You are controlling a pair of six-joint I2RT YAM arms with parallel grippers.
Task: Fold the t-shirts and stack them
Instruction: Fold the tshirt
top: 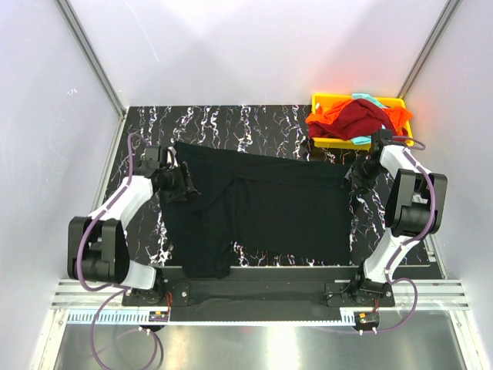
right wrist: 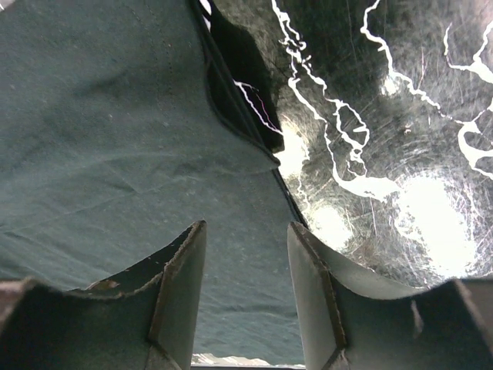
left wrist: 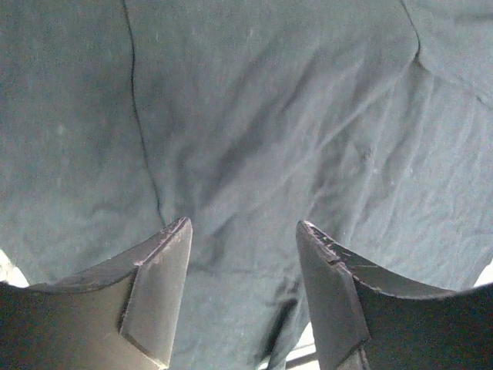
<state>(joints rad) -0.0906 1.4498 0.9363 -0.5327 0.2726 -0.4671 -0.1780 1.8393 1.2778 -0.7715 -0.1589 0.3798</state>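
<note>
The black t-shirt (top: 262,208) lies spread on the surface (top: 254,123), fold unfinished. The other t-shirts (top: 358,119) sit heaped in the yellow tray (top: 323,99), far-right corner. Left tool (left wrist: 243,227) and right tool (right wrist: 246,227) are parted and empty.

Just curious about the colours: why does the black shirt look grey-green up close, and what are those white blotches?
Left wrist view: the black t-shirt looks washed out, probably overexposed. Right wrist view: same, plus light glare blown white on the glossy table. Top view: the shirt reads true black, nearly merging with the dark table.
</note>
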